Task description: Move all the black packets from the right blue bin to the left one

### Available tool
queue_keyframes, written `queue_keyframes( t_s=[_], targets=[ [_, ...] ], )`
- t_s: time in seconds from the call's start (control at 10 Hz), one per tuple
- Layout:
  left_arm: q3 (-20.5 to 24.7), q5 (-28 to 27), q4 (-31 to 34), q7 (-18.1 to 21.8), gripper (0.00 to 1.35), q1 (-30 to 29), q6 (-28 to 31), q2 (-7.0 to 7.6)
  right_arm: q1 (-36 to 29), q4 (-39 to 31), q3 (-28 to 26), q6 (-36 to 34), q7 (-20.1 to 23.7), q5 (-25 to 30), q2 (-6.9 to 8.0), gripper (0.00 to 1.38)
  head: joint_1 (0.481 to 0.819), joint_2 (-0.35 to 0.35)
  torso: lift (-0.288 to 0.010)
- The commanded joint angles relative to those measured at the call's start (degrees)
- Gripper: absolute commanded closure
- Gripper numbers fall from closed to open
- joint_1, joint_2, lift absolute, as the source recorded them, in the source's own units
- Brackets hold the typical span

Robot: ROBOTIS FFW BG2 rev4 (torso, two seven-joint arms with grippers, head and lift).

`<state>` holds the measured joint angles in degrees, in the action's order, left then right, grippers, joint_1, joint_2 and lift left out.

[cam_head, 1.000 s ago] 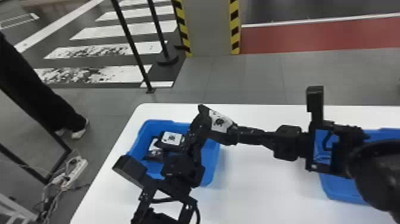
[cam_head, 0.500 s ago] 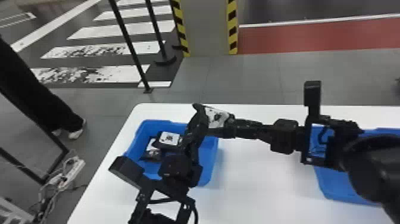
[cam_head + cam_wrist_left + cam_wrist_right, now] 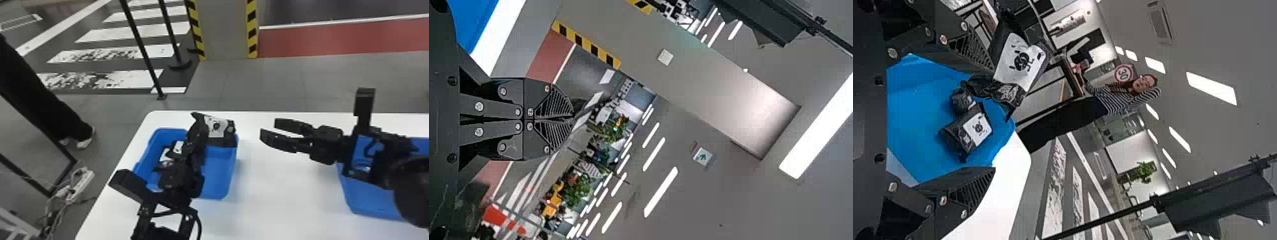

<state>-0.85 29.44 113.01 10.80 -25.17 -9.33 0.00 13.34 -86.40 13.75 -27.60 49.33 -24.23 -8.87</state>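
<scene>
Head view: inside the left bin lie at least two black packets, probably light, soft and slippery, best pinched across the middle. Over that bin leans the left arm; its gripper is clenched, nothing visible between the pads. Another packet is above the bin's far right corner, its support unclear. Right of the bin, the right gripper is released, fingers well spread, empty, apart from that packet

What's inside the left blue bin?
The left blue bin holds white-labelled black packets, grouped toward its left side. The left arm crosses above the bin, covering part of the inside, so I can't give a full count.
</scene>
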Motion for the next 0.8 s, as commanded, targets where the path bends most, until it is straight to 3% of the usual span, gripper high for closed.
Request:
queue_keyframes(
  t_s=[0.0, 0.2, 0.3, 0.4, 0.5, 0.6, 0.7],
  targets=[
    [2.61, -5.71, -4.38, -0.43, 1.22, 1.97, -0.23, -0.15, -2.79, -2.12, -4.26, -0.95, -0.02, 1.91, -0.1, 0.26, 0.695, 0.247, -0.11],
    [6.83, -18.54, -6.2, -2.72, 1.22, 3.24, 2.44, -0.15, -4.19, -4.37, -6.37, -2.63, -0.02, 4.1, -0.89, 0.26, 0.695, 0.231, -0.11],
    [7.97, -22.49, -7.19, -3.86, 1.22, 3.94, 2.72, -0.15, -5.18, -5.07, -7.16, -2.92, -0.11, 4.45, -1.07, 0.26, 0.695, 0.237, -0.11],
    [8.41, -24.08, -7.19, -4.39, 1.11, 3.94, 3.43, -0.15, -6.44, -7.18, -8.74, -3.34, -0.11, 6.83, -1.07, 0.26, 0.695, 0.242, -0.11],
    [8.32, -23.64, -7.19, -4.39, 0.56, 3.8, 1.88, -0.15, -7.85, -9.29, -10.59, -4.46, -0.37, 9.55, -1.24, 0.26, 0.695, 0.245, -0.11],
    [7.36, -22.32, -7.19, -4.3, 0.11, 3.52, 0.05, -0.15, -10.24, -12.38, -12.52, -6.15, -1.78, 11.49, -1.86, 0.26, 0.695, 0.232, -0.11],
    [5.42, -18.89, -7.05, -3.51, 0.07, 2.4, -1.07, -0.15, -14.04, -19.7, -16.12, -9.38, -4.68, 15.53, -1.86, 0.26, 0.695, 0.205, -0.11]
  ],
)
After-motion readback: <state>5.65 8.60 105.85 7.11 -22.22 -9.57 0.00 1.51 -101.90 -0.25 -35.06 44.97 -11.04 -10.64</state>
